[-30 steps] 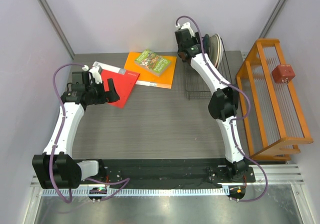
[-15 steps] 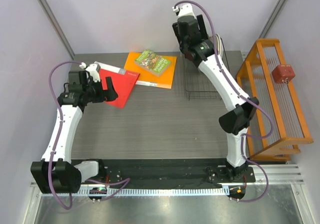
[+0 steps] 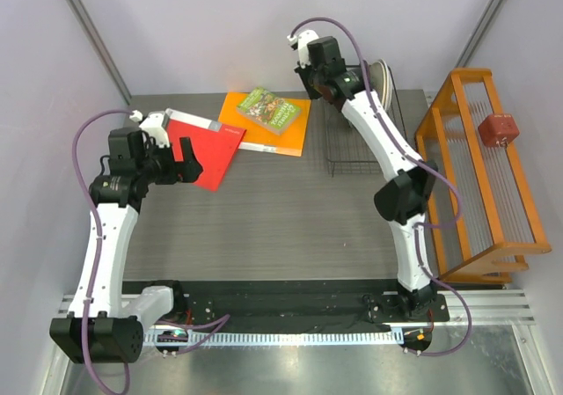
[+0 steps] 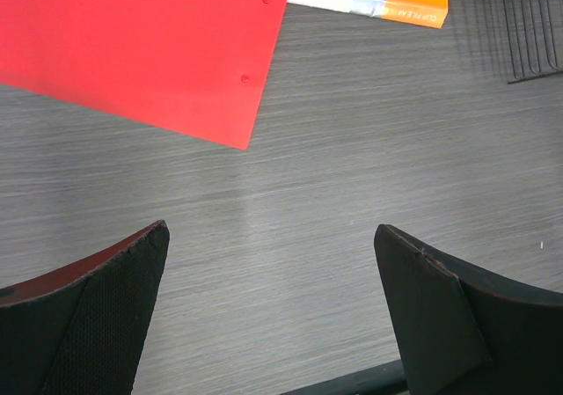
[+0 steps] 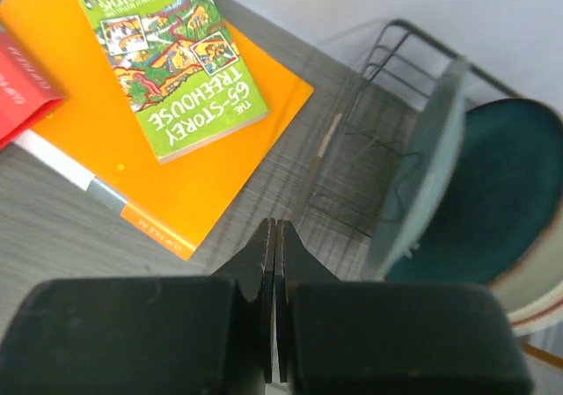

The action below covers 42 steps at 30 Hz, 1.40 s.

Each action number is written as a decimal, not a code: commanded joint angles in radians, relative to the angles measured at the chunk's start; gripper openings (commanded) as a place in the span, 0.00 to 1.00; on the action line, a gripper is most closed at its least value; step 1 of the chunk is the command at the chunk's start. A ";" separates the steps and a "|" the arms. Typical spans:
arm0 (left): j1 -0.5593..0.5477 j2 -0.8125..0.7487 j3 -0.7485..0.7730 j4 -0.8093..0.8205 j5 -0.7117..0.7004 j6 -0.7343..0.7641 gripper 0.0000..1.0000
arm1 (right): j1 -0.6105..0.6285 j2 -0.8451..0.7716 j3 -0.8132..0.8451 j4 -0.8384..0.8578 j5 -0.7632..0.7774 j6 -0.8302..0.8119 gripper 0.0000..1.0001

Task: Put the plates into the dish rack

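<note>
At least four plates stand on edge at the back of the black wire dish rack (image 3: pixel 361 144): a grey-green plate (image 5: pixel 428 162) in front, a dark teal plate (image 5: pixel 497 193) behind it, and two cream rims (image 5: pixel 538 303) behind that. From above they show as a stack on edge (image 3: pixel 380 69). My right gripper (image 5: pixel 274 224) is shut with nothing in it and hangs above the rack's left rim (image 5: pixel 330 140), left of the plates. Seen from above, the right gripper (image 3: pixel 318 87) is at the table's back. My left gripper (image 4: pixel 268 232) is open and empty over bare table, beside the red folder (image 4: pixel 149 43).
A red folder (image 3: pixel 209 149), an orange folder (image 3: pixel 286 131) and a green book (image 3: pixel 268 109) lie at the back left. An orange wooden rack (image 3: pixel 479 175) with a red cube (image 3: pixel 499 129) stands along the right side. The rack's corner (image 4: pixel 528 25) shows at the left wrist view's top right.
My right gripper has pulled up and to the left, away from the plates, and its jaws have shut. The left arm has drawn slightly left, its gripper still open.
</note>
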 commanded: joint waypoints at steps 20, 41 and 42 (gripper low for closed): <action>-0.004 -0.041 -0.071 -0.005 -0.030 0.031 0.99 | -0.161 0.202 0.133 0.025 0.091 0.064 0.01; -0.004 -0.037 -0.086 0.005 -0.014 0.017 1.00 | -0.230 0.144 0.094 0.013 0.119 0.050 0.01; -0.002 -0.040 -0.086 0.010 -0.014 0.015 1.00 | -0.232 0.145 0.094 0.013 0.114 0.050 0.01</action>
